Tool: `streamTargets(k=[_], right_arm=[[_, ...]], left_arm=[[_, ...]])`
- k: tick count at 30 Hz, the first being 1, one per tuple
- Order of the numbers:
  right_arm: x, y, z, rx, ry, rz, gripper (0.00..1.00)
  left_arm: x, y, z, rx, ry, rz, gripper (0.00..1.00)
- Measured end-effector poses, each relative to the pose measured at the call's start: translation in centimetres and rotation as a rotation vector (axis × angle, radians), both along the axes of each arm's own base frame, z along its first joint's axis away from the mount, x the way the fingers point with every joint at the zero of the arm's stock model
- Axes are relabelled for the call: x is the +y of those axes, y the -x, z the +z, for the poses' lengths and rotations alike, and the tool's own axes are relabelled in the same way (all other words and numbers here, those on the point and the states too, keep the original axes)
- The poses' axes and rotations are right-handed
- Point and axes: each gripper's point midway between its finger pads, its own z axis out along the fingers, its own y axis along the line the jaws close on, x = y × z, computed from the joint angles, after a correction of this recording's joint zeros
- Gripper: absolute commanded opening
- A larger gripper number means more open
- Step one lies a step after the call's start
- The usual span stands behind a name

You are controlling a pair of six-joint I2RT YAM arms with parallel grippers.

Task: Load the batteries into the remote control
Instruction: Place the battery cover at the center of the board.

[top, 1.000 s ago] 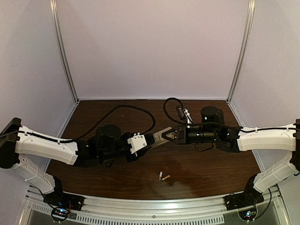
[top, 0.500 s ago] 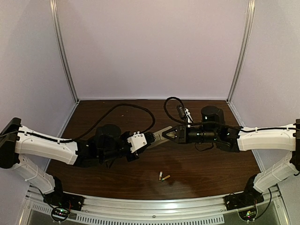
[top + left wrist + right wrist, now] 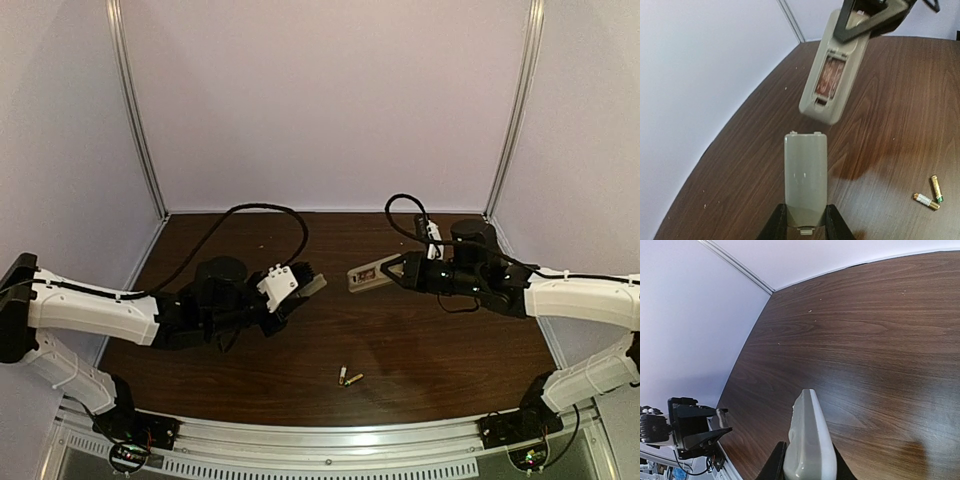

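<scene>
Battery cover (image 3: pixel 805 180) pulled off remote (image 3: pixel 831 82), 2 batteries (image 3: pixel 926 201) loose

Top external: high behind the arm bases (image 3: pixel 135 428), tilted down over the table (image 3: pixel 450 350), back wall (image 3: pixel 320 100) filling the upper half. Left wrist: low and close, looking past the battery cover (image 3: pixel 805 175) at bottom centre to the remote control (image 3: pixel 832 75) up top and the batteries (image 3: pixel 931 192) lower right, both shared with the top view. Right wrist: tight on the remote control's edge at bottom centre, facing across wood toward the wall corner (image 3: pixel 767 290) upper left.
</scene>
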Motion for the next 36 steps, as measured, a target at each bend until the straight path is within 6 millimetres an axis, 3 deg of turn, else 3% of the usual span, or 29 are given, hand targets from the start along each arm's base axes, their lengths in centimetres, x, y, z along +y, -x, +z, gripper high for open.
streamTargets(k=[5,10,16,22,28,36], right_arm=[[-1.8,0.0,0.2,-0.017,0.026,-0.03,0.0],[-3.0,0.6,1.4,-0.051,0.027,-0.033,0.0],[-3.4,1.5,2.1,-0.065,0.009,-0.014,0.0],[-3.6,2.4,1.9,-0.06,0.0,0.01,0.0],[-3.4,3.1,2.2,-0.069,-0.013,0.047,0.0],[-3.2,4.4,2.9,-0.097,-0.026,0.106,0.0]], left_arm=[[1.3,-1.9,-5.5,0.172,-0.092,0.094,0.19],[2.1,-2.1,-11.0,0.366,-0.198,0.165,0.2],[2.9,-1.9,-14.7,0.537,-0.26,0.224,0.24],[3.2,-1.8,-16.7,0.649,-0.29,0.256,0.28],[2.4,-1.9,-16.8,0.696,-0.276,0.255,0.51],[2.3,-1.3,-16.5,0.732,-0.286,0.234,0.69]])
